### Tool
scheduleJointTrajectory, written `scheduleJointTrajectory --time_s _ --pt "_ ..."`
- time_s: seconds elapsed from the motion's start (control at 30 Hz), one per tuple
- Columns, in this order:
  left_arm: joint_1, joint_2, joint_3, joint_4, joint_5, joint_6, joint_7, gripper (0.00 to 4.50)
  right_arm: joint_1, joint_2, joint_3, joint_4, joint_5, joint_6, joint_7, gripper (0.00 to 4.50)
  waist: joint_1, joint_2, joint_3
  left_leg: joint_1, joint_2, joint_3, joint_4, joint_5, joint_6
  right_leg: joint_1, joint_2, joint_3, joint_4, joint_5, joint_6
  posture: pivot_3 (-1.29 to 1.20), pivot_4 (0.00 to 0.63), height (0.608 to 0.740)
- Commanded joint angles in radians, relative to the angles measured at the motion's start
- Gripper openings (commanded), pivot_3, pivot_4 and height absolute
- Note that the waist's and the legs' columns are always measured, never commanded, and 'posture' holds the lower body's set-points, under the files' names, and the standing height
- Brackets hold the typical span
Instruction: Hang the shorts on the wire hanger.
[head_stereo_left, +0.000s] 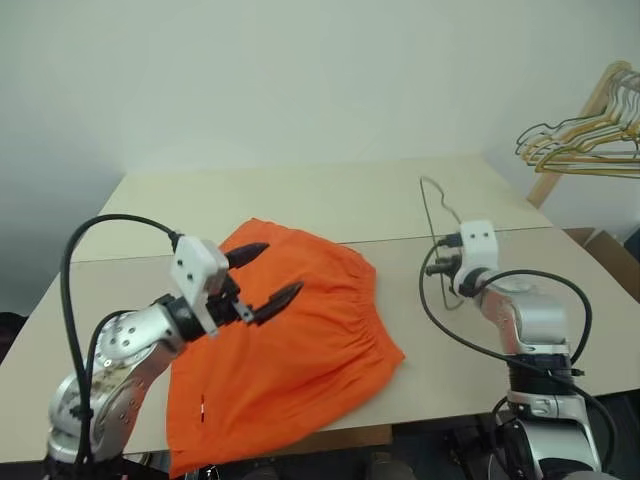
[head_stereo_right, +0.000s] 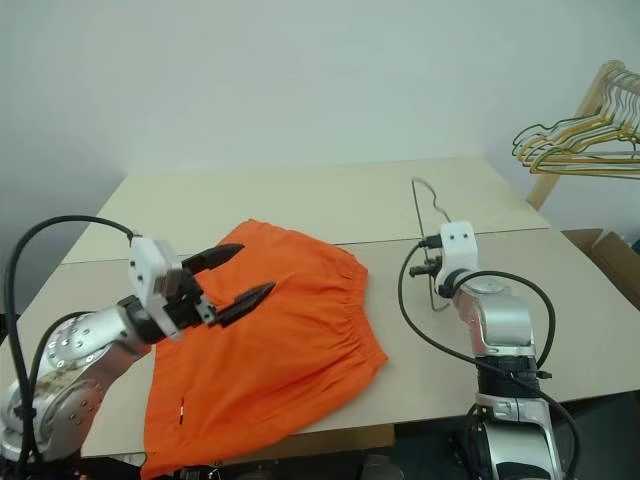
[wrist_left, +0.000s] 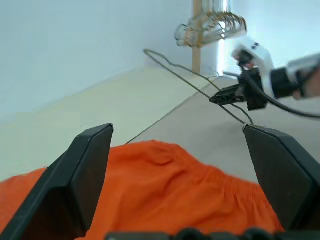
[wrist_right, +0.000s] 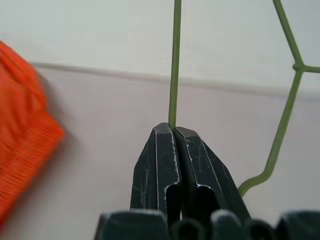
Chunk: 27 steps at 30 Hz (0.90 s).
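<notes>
Beige table (head_stereo_left: 330, 205) bears orange shorts (head_stereo_left: 300, 340); left tool (head_stereo_left: 268, 272) gapes, right tool (wrist_right: 173, 131) pinches wire hanger (wrist_right: 175, 60).

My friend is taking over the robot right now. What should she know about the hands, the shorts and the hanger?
Right hand: shut on the wire hanger, held above the table.
Left hand: open, holding nothing, above the shorts.
Shorts: spread flat on the table, their lower edge hanging over the near edge.
Done: hanger picked up.
Left: get the shorts onto the hanger.
</notes>
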Motion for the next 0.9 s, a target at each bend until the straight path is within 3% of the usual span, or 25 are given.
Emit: scheduleJointTrajectory --time_s 0.03,0.17,0.33,0.6,0.7,0.9 --pt "-0.101 -0.095 0.064 0.052 -0.169 0.065 0.127 4.5 0.049 0.008 0.122 -0.114 -0.078 -0.26 0.032 0.02 0.0 -0.003 0.001 0.001 0.0 0.0 0.0 0.0 0.0 0.0 0.0 0.0 0.0 0.0 0.0 0.04 0.0 0.74" --pt "-0.219 -0.2 0.116 0.13 -0.294 0.061 0.227 4.5 0.086 0.043 0.229 -0.136 -0.151 -0.484 0.04 0.02 0.001 -0.009 0.005 0.0 0.0 0.0 0.001 0.0 0.0 0.0 0.0 0.0 0.001 0.0 0.0 0.04 0.0 0.74" --pt "-0.338 -0.265 0.173 0.239 -0.387 0.042 0.344 4.5 0.118 0.107 0.291 -0.163 -0.182 -0.616 0.039 0.02 0.001 -0.012 0.007 0.0 -0.001 0.001 0.001 0.0 -0.001 0.001 0.0 -0.001 0.0 0.0 0.0 0.03 0.0 0.74" --pt "-0.359 -0.278 0.174 0.268 -0.449 0.036 0.364 4.5 0.133 0.14 0.305 -0.157 -0.205 -0.683 0.058 0.02 0.003 -0.015 0.008 0.001 -0.001 0.002 0.002 0.0 -0.001 0.001 0.0 -0.004 -0.001 0.0 0.0 0.03 0.0 0.74" --pt "-0.352 -0.281 0.15 0.26 -0.44 0.03 0.349 3.94 0.138 0.134 0.313 -0.147 -0.219 -0.712 0.074 0.0 0.007 -0.015 0.008 0.001 -0.001 0.001 0.002 0.0 -0.001 0.001 0.0 -0.005 -0.001 0.0 0.0 0.03 0.0 0.74" --pt "-0.347 -0.294 0.129 0.261 -0.438 0.003 0.343 1.98 0.15 0.133 0.316 -0.13 -0.228 -0.751 0.097 0.0 0.011 -0.015 0.009 0.001 -0.001 0.002 0.002 0.0 -0.001 0.001 0.0 -0.005 -0.001 0.0 0.0 0.03 0.0 0.74"
